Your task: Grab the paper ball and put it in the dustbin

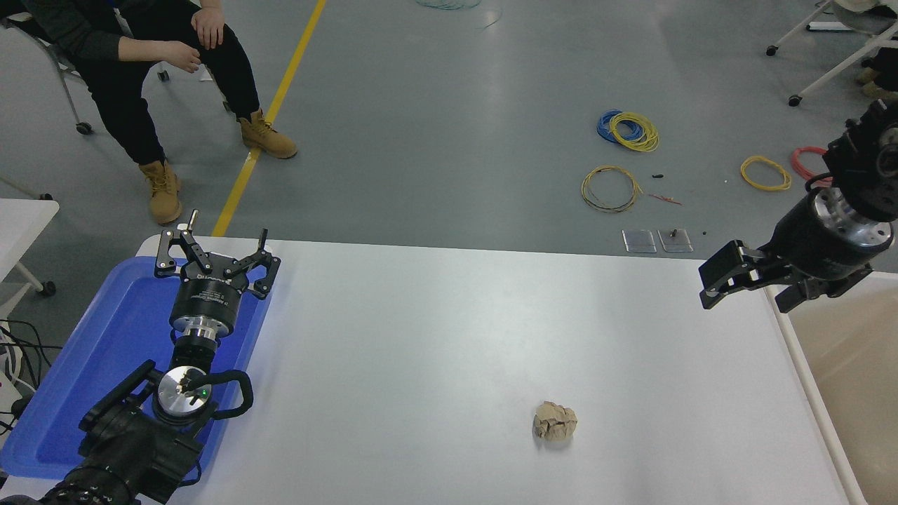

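The paper ball, a crumpled tan wad, lies on the white table towards the near right. My right gripper hangs open and holds nothing above the table's far right corner, well beyond and to the right of the ball. The dustbin, with a white rim and a beige inside, runs along the table's right edge and is cut off by the picture. The gripper is beside the bin's far end. My left gripper is parked open over the blue tray at the left.
A shallow blue tray lies on the table's left end under the left arm. A person sits beyond the far left corner, with boots on the floor. Coils of wire lie on the floor beyond the table.
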Controlling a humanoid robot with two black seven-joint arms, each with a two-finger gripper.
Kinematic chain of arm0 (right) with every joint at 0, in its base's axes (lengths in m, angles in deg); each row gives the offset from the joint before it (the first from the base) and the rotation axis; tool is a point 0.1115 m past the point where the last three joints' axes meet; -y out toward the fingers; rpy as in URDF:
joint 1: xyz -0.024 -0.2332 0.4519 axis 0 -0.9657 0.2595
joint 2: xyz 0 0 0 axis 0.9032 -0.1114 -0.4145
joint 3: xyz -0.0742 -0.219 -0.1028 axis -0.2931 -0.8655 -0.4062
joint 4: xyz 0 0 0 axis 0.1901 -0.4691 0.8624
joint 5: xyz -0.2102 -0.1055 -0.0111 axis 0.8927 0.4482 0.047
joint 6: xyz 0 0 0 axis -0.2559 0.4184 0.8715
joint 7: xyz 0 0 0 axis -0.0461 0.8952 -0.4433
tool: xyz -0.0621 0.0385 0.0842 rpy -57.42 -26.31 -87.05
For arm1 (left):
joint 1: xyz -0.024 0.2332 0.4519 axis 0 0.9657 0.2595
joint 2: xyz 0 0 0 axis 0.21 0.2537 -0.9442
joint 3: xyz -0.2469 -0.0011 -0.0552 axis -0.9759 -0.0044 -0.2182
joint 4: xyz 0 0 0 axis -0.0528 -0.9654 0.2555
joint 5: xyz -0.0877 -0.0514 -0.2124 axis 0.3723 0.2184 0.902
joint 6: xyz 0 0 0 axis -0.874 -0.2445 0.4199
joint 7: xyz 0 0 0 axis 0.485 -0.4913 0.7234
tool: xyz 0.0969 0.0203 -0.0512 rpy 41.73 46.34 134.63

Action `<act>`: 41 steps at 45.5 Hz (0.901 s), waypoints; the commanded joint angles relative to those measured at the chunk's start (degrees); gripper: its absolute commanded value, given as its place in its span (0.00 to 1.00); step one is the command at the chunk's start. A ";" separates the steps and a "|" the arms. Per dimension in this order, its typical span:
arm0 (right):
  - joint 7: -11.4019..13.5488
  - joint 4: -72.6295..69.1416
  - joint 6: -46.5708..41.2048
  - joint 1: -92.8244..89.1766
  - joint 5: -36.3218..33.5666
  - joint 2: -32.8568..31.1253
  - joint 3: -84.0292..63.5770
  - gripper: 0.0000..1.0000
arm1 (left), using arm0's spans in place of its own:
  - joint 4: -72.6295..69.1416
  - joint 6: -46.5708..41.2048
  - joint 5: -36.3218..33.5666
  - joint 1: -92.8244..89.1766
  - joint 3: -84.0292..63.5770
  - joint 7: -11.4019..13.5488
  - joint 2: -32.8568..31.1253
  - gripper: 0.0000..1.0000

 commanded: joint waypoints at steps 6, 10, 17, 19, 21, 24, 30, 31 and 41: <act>-0.09 2.91 -0.09 -1.83 -9.18 0.92 -0.26 1.00 | 0.00 0.00 0.00 0.00 0.00 -0.02 0.00 1.00; -0.09 5.19 -0.09 -2.35 -11.22 3.03 -0.70 1.00 | 0.00 0.00 0.00 0.00 0.00 -0.02 0.00 1.00; -0.17 7.31 0.00 -4.99 -11.75 4.71 -0.44 1.00 | 0.00 0.00 0.00 0.00 0.00 -0.02 0.00 1.00; -0.17 7.22 0.00 -5.69 -11.75 4.79 0.00 1.00 | 0.00 0.00 0.00 0.00 0.00 -0.02 0.00 1.00; -0.17 7.22 0.00 -6.48 -11.75 4.88 0.17 1.00 | 0.00 0.00 0.00 0.00 0.00 -0.02 0.00 1.00; -0.17 7.22 0.44 -7.63 -11.75 5.49 0.61 1.00 | 0.00 0.00 0.00 0.00 0.00 -0.02 0.00 1.00; -0.17 7.22 4.30 -10.00 -11.48 8.92 3.77 1.00 | 0.00 0.00 0.00 0.00 0.00 -0.02 0.00 1.00; -0.17 7.22 4.91 -10.35 -11.22 9.53 4.13 1.00 | 0.00 0.00 0.00 0.00 0.00 -0.02 0.00 1.00; -0.17 7.31 12.38 -14.57 -10.87 15.60 7.11 1.00 | 0.00 0.00 0.00 0.00 0.00 -0.02 0.00 1.00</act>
